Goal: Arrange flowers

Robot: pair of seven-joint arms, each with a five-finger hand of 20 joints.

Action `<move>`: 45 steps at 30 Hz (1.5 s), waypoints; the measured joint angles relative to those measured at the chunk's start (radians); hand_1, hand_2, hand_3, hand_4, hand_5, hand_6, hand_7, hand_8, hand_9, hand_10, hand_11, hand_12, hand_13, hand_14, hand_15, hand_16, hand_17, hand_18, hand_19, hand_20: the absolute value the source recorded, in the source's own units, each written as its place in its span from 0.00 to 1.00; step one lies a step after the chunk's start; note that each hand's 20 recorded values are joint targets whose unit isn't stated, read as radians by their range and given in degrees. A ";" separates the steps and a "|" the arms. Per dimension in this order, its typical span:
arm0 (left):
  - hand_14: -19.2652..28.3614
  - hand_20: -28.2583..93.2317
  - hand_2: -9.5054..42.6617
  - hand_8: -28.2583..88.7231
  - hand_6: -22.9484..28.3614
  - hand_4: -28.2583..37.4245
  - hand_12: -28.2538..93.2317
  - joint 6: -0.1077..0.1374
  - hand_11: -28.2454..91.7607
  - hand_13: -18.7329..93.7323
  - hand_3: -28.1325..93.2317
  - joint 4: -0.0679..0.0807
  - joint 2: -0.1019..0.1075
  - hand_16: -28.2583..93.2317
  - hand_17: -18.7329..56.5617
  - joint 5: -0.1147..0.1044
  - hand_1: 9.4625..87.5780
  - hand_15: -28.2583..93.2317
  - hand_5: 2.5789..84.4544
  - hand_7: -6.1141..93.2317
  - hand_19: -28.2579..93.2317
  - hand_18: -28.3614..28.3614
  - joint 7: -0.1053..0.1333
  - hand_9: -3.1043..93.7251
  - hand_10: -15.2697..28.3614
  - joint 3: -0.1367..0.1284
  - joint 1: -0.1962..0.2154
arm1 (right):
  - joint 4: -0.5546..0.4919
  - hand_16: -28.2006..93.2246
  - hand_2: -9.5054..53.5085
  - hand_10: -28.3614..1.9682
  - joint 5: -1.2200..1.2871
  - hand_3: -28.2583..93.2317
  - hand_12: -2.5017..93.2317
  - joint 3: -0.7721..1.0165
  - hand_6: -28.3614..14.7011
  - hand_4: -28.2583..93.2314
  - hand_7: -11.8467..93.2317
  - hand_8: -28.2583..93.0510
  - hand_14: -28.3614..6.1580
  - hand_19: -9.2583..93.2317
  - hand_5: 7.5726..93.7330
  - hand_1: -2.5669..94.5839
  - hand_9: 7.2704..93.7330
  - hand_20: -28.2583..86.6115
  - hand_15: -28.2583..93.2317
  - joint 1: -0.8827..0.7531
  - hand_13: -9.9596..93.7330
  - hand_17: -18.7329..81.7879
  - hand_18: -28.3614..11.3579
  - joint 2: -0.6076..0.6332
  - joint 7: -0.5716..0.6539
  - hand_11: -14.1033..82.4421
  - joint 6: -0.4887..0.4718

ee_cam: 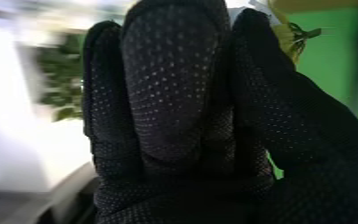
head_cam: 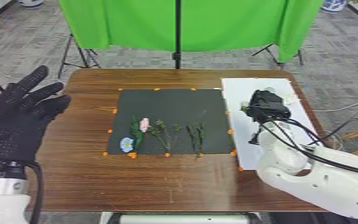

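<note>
Head view: right hand (head_cam: 266,105) over white sheet (head_cam: 238,88), fingers and thumb seemingly clamped on yellow flower (ee_cam: 288,44); left hand (head_cam: 14,120), fingers nearly closed. Pink flower (head_cam: 144,124), blue flower (head_cam: 127,145) lie on dark mat (head_cam: 168,104). Best lift gently, clear neighbours, lower flat onto mat.

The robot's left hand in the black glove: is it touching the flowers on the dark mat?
No, the black-gloved left hand is up beside the brown wooden table, away from the flowers.
</note>
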 measured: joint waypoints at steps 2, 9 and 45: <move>1.00 0.65 0.35 0.16 0.61 0.00 0.33 0.007 0.52 0.43 0.88 -0.005 -0.011 0.12 0.25 -0.001 0.13 0.79 0.40 0.22 0.78 0.96 0.006 0.38 0.82 -0.032 0.035 | 0.012 0.39 0.00 0.70 0.006 0.80 0.25 -0.034 0.71 0.00 0.25 0.27 0.74 1.00 0.92 0.58 1.00 0.06 0.61 0.048 1.00 0.75 0.37 -0.053 -0.023 0.29 -0.004; 1.00 0.64 0.35 0.15 0.60 0.00 0.33 0.042 0.53 0.43 0.87 -0.017 -0.038 0.12 0.25 0.000 0.11 0.80 0.39 0.23 0.77 0.96 0.008 0.38 0.80 -0.086 0.103 | 0.066 0.39 0.00 0.70 0.027 0.81 0.26 -0.130 0.71 0.00 0.24 0.27 0.75 1.00 0.92 0.58 1.00 0.10 0.61 0.187 1.00 0.74 0.36 -0.249 -0.086 0.29 -0.041; 0.97 0.58 0.35 0.15 0.60 0.00 0.30 0.022 0.56 0.43 0.87 0.001 -0.014 0.11 0.26 0.002 0.12 0.82 0.39 0.23 0.81 0.95 -0.017 0.37 0.76 -0.026 0.016 | 0.135 0.41 0.00 0.70 0.057 0.80 0.26 -0.339 0.71 0.00 0.24 0.27 0.74 1.00 0.91 0.59 1.00 0.15 0.60 0.288 1.00 0.71 0.34 -0.531 -0.119 0.27 -0.199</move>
